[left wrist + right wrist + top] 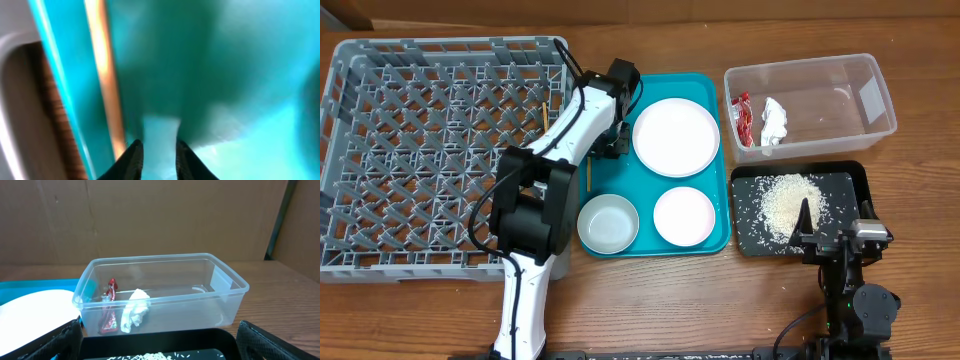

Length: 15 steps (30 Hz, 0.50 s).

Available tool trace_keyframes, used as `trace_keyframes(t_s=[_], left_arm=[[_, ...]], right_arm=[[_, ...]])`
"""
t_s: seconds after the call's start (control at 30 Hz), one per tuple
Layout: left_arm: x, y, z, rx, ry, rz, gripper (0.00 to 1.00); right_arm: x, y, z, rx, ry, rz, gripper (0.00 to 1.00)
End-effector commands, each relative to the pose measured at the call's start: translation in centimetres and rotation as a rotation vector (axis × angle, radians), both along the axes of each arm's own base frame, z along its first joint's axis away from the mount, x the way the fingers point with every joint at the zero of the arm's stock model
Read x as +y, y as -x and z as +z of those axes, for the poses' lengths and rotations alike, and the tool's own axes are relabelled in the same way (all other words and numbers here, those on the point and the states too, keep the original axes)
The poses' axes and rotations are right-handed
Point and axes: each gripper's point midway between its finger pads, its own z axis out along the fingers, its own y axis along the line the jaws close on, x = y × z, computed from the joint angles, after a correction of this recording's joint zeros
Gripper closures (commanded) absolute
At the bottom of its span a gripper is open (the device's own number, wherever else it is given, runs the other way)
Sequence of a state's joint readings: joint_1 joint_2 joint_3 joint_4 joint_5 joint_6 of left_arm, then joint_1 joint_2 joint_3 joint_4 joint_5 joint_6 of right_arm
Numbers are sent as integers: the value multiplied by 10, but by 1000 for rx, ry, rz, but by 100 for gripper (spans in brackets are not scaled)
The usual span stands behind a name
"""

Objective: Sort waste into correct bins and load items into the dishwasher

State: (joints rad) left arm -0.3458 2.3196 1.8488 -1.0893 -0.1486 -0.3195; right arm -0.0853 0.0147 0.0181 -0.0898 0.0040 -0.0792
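Wooden table (420,320), flat teal plastic serving tray (710,90): one thin wooden chopstick (105,75) lies along its left rim, just left of the left gripper (156,147), jaws narrowly parted, empty; judged light, stiff, roll-prone, so pinch mid-length; right gripper (160,340) gapes wide, empty, over the shallow black tray (855,175).

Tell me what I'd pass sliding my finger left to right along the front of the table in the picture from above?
grey dish rack → pale bowl → smaller white plate → black tray with the rice on it.
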Motion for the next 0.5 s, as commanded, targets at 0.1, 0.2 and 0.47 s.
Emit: trace_keyframes(t_s=[0.1,0.2,0.47], left_arm=[[-13,12,-13,109,85,-31,83],[-10,5,9,79,90,-9,65],[19,-7,16,1,-71,38,40]], right_arm=[[0,0,-2,-4,4,-2,0],[0,0,-2,-4,4,-2,0],[0,0,-2,-4,4,-2,0]])
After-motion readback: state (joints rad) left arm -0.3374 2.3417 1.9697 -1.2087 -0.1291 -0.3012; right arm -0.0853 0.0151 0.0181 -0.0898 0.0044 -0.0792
